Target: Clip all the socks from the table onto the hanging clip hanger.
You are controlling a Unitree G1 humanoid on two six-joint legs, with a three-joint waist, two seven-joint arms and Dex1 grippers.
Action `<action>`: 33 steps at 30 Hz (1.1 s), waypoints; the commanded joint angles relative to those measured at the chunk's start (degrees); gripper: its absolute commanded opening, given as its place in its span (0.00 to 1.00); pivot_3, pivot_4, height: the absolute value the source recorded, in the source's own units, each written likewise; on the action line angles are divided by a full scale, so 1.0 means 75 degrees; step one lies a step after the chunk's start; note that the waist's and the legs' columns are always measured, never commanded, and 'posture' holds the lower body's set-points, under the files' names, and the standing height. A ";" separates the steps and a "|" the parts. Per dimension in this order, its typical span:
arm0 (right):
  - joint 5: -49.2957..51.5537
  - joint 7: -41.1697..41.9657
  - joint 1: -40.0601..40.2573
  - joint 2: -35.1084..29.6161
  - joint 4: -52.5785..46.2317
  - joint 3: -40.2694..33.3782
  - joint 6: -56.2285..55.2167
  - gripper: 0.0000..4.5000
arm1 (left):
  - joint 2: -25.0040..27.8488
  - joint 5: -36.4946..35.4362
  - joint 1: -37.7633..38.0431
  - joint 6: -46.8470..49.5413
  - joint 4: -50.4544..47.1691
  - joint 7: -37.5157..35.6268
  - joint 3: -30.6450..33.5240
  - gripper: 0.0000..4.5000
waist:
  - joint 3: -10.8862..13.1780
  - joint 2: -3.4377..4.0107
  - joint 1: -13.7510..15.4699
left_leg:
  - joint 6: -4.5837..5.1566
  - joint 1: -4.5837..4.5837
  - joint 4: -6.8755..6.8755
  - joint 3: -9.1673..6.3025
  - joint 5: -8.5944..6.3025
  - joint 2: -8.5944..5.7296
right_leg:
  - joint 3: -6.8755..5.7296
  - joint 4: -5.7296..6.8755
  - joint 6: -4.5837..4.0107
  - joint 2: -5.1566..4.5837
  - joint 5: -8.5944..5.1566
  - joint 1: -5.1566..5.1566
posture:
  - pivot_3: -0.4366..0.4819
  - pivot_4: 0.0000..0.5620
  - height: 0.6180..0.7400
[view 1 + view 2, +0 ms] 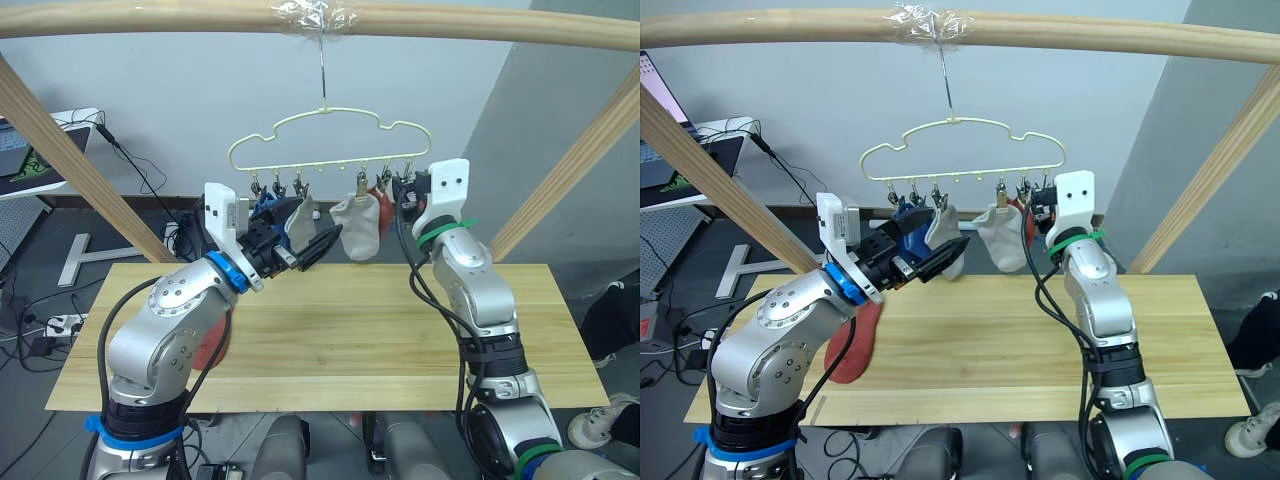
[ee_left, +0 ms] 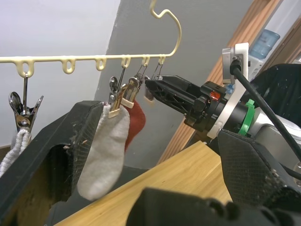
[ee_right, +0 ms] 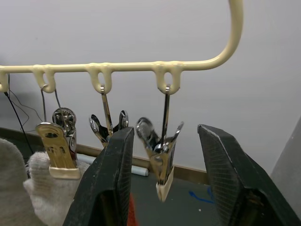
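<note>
The clip hanger (image 1: 320,164) hangs by its hook from the top pole. Clipped to it are a blue sock (image 1: 266,207), two grey socks (image 1: 300,222) (image 1: 360,228) and a red sock (image 1: 381,205). Another red sock (image 1: 850,355) lies on the table (image 1: 400,340), partly under my left arm. My left gripper (image 1: 315,250) is open and empty, just in front of the left grey sock. My right gripper (image 3: 164,134) is raised at the hanger's right end. It is open, with one finger on each side of the last bare clip (image 3: 161,165).
A wooden pole frame (image 1: 150,18) spans the top, and its slanted legs (image 1: 70,160) (image 1: 570,170) flank the table. A desk with a laptop (image 1: 30,150) and floor cables (image 1: 60,320) stand at the back left. A person's shoe (image 1: 600,420) is at the right.
</note>
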 commanded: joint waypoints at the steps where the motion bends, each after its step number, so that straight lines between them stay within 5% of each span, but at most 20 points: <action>1: -0.0094 -0.0024 -0.0076 -0.0031 -0.0114 -0.0032 -0.0059 0.50 | -0.0004 -0.0120 -0.0077 -0.0123 -0.0262 0.0012 0.0054 1.00 | 0.0000 0.0000 0.0000 | 0.0000 0.0000 0.0000 0.0000 0.0000 0.0000 | 0.0000 0.0000 0.0000 0.0000 0.0000 0.0000 | 0.57 0.38 1.00; 33: -0.0225 -0.0011 -0.0835 0.0406 0.0812 0.0002 -0.0584 0.50 | -0.0009 -0.0283 -0.0433 -0.0052 -0.0284 0.0178 0.0090 1.00 | 0.0000 0.0000 0.0029 | 0.0000 0.0000 0.0002 0.0000 0.0000 0.0000 | -0.0002 0.0005 -0.0018 -0.0001 0.0011 0.0000 | 0.58 0.37 1.00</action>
